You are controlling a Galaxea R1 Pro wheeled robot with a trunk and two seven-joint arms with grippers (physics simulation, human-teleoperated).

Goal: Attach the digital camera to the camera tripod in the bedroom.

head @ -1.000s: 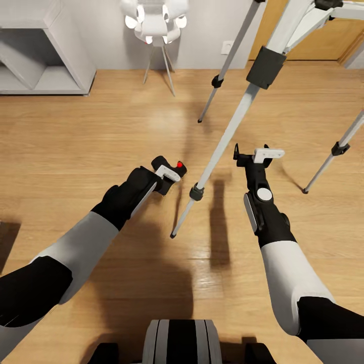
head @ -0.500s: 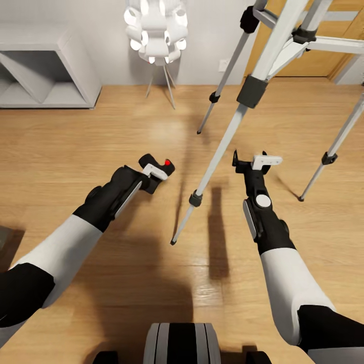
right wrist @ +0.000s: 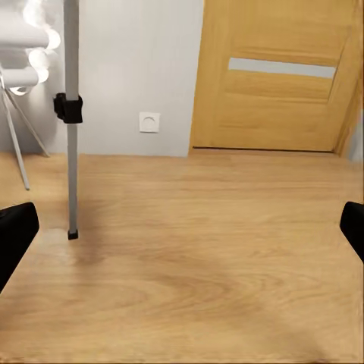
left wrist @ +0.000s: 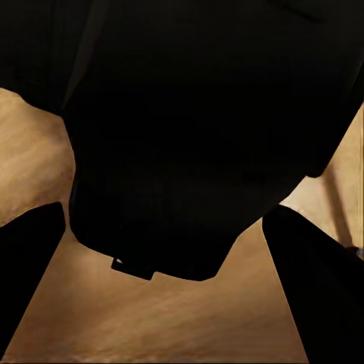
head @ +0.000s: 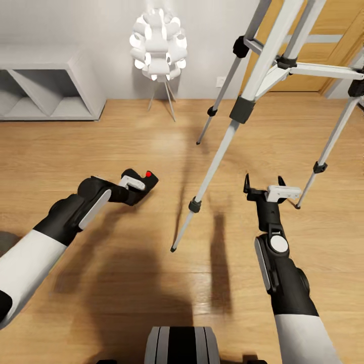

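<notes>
Light wood floor (head: 76,141) spreads before a wooden door (right wrist: 273,72). Left gripper (head: 135,183) clamps the digital camera (head: 143,179), well above the boards, left of the camera tripod (head: 237,108); right gripper (head: 272,191) hangs spread, empty, near its right leg.

A large black mass, the digital camera (left wrist: 197,129), is seen pressed close to the lens, and most of the frame is taken up by it. Little surface detail can be made out on it; a small notched edge is seen along its lower outline. Two dark fingers (left wrist: 23,273) of the left end effector (left wrist: 174,280) are seen at the lower corners, one on either side of the black body. Light wood floor (left wrist: 174,318) is visible between and beyond them. Whether the fingers touch the body cannot be told here.
</notes>
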